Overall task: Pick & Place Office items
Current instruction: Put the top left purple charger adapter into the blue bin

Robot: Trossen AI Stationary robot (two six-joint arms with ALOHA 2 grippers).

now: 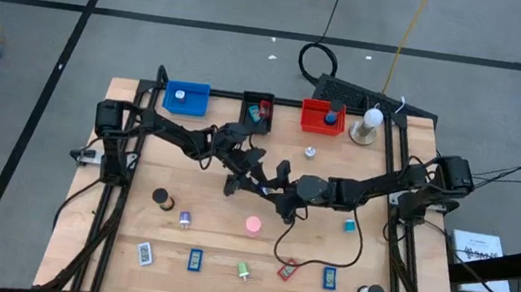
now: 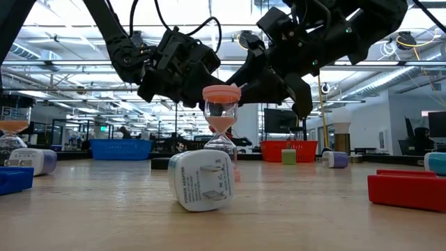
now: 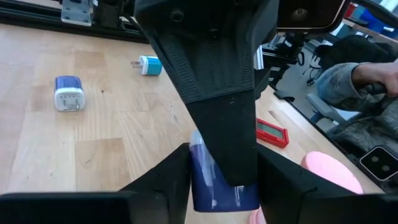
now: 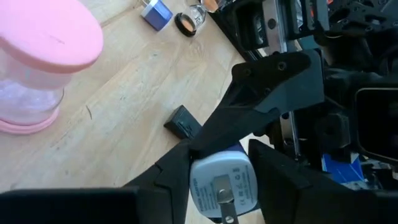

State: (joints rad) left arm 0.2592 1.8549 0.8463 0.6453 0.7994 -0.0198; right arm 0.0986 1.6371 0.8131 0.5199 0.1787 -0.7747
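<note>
A blue-and-white plug adapter hangs above the middle of the table, with both grippers on it. My left gripper comes in from the left and my right gripper from the right, and they meet fingertip to fingertip. In the left wrist view the adapter's blue body shows between my left fingers, with a right finger lying over it. A pink hourglass stands upright on the table just nearer than the grippers. More office items lie scattered along the near half. My left gripper pinches the adapter's blue body between its two fingers, coming nearly level from the table's left. The adapter is lifted clear of the table. My right gripper pinches the adapter's white pronged end between its two fingers, coming from the table's right and slanting slightly down. The metal prongs face back along the fingers.
Blue, black and red trays line the far edge, beside a white ball-topped stand. A white plug lies before the hourglass. A person's sleeve shows beyond the table.
</note>
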